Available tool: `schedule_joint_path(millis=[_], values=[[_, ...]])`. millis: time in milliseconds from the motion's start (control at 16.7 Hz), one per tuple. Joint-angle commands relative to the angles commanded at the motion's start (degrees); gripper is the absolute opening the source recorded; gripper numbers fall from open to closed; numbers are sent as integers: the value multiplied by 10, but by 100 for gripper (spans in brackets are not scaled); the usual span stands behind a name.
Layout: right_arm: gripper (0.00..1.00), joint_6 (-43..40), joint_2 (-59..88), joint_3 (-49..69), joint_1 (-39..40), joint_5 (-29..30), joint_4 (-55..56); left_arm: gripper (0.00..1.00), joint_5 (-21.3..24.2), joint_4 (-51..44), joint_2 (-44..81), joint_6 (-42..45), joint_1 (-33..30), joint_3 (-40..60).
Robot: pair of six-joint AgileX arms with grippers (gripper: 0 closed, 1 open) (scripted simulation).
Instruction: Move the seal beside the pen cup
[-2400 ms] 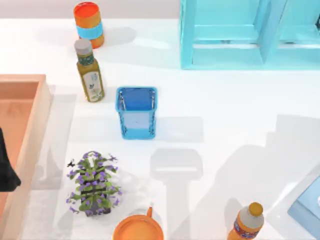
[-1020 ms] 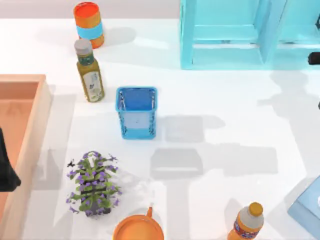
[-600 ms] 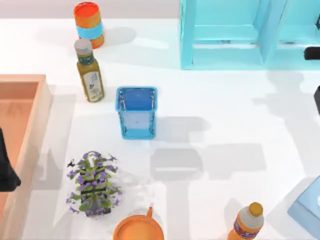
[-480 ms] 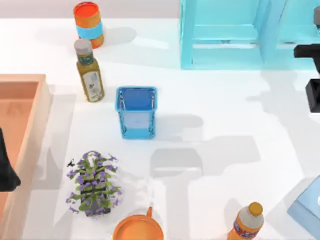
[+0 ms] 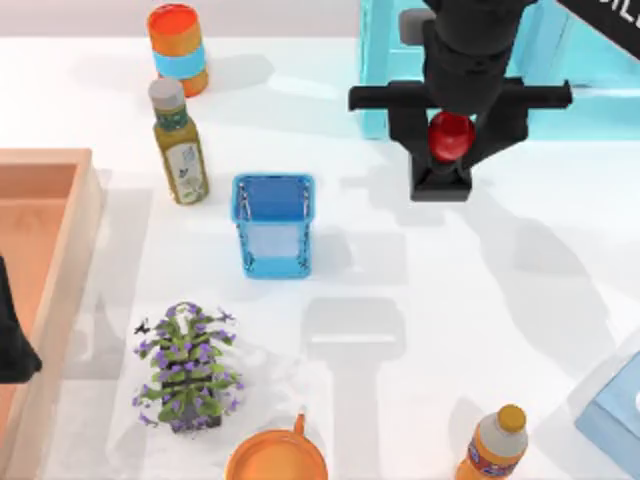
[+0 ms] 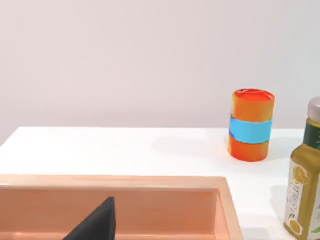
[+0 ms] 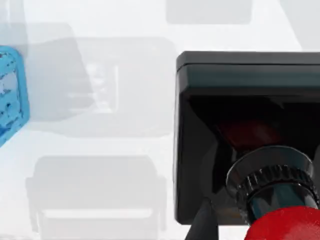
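Right gripper (image 5: 447, 150) is now swinging in from the right edge to the upper middle of the top view, where half a second ago just a dark sliver of it was poking in at upper right. It is carrying the seal (image 5: 450, 136), red knob pinched between the jaws, dark block base hanging under it. In the right wrist view the seal (image 7: 250, 150) is sitting close under the camera, base square, knob at lower right, bench (image 7: 100, 145) pale below it.

Seal is hanging in front of the turquoise shelf (image 5: 400, 70), well apart from the pen cup (image 5: 274, 225), which is standing left of centre. Pen cup (image 7: 10, 90) is just peeking in at the wrist view's left edge.

Left gripper (image 6: 95, 227) is sitting parked over the wooden tray (image 5: 40, 260) at far left; I cannot tell its jaw state.

Risks, as I'm judging it: grip is on a glossy rounded knob, so the seal could be slipping or tilting during travel. Coming in too far left could be knocking the light mesh cup. Releasing from too high could be tipping the seal onto its side. Olive bottle (image 5: 178, 142) stands beyond the cup, probably safe.
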Motion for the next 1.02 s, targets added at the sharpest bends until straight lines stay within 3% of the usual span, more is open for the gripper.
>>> schedule_joint_path(millis=[240,1020], values=[[0,68,65,70,67,11,6,100,0,0,0,0,0,0],[0,70,59,23,69,12,47,100,0,0,0,0,0,0]])
